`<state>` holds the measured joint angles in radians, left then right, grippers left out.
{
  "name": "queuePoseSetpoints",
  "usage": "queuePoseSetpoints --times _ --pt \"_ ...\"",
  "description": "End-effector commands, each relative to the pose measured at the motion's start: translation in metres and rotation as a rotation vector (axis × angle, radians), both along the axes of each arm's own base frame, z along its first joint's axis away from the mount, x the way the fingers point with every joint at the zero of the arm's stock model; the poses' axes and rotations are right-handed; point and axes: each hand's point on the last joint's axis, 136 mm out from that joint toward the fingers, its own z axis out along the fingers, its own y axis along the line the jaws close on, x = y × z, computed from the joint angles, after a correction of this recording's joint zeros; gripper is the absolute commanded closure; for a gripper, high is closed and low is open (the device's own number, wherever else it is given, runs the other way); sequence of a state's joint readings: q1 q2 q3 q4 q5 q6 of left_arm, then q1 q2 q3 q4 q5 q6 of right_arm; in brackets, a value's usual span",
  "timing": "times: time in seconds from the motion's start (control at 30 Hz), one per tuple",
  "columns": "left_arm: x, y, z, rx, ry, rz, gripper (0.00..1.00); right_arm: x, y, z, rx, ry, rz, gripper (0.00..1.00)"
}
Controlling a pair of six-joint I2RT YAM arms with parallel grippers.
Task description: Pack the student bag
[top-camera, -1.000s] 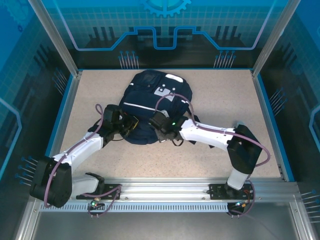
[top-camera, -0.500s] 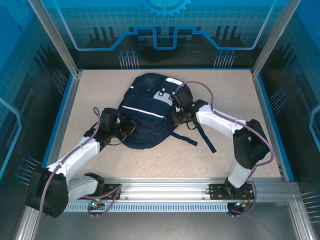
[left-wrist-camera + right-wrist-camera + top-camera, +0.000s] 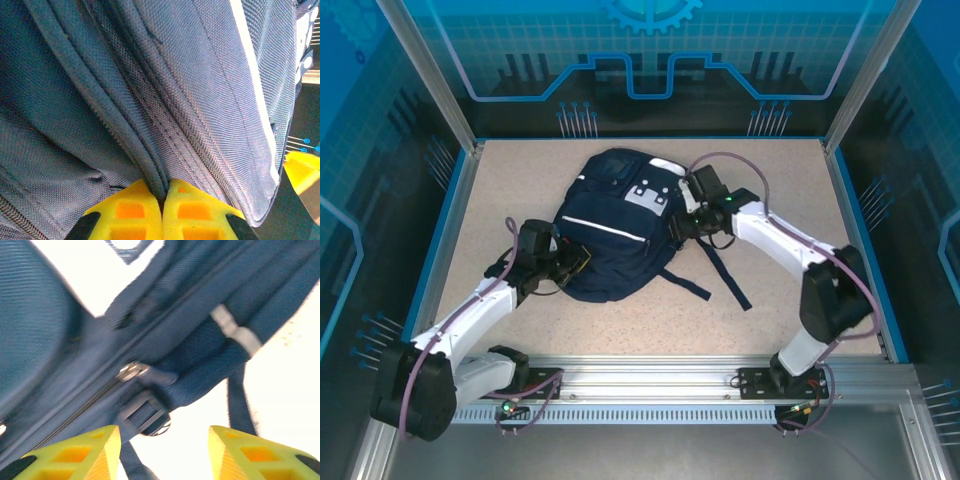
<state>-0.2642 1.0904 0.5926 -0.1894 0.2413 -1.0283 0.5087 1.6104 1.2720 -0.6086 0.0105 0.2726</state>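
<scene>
Student bag (image 3: 620, 225), a large soft navy-blue fabric backpack, lies flat near the middle of the speckled beige table (image 3: 520, 180), seen from above. Its top end points toward the far right and its rounded bottom toward the near left. A thin white reflective stripe (image 3: 605, 228) crosses the front panel, and a grey square-dotted patch (image 3: 647, 195) sits nearer the top end. Two black straps (image 3: 725, 270) trail from the bag's right side across the table toward the near edge.

Left hand (image 3: 572, 262) meets the bag at its near-left edge. In the left wrist view the left hand (image 3: 162, 192) is closed: its yellow pads (image 3: 132, 210) press together on a raised corded seam of the bag (image 3: 150, 75), pinching the fabric between them. The white stripe (image 3: 252, 75) runs along the panel at the right.

Right hand (image 3: 680, 224) sits at the bag's right side, beside the point where the straps leave it. In the right wrist view, which is blurred, the right hand (image 3: 162, 440) stands with its yellow fingers (image 3: 80, 452) apart and nothing between them. Ahead of them are the bag (image 3: 50, 315), a metal zip pull (image 3: 131, 371) on its zip line and a black buckle (image 3: 145, 415) on a strap.
</scene>
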Motion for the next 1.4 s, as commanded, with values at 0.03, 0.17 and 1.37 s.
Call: queuePoseSetpoints --times 0.03,0.17,1.37 --pt "0.002 -0.012 0.008 -0.038 -0.023 -0.065 1.00 -0.043 0.048 0.008 0.209 0.092 0.183 0.49" --pt "0.003 -0.012 0.008 -0.044 -0.024 -0.057 1.00 -0.057 0.071 0.001 0.252 0.110 0.233 0.51" --pt "0.002 -0.017 0.005 -0.080 -0.016 -0.065 1.00 -0.022 0.099 -0.026 0.489 0.155 -0.104 0.63"
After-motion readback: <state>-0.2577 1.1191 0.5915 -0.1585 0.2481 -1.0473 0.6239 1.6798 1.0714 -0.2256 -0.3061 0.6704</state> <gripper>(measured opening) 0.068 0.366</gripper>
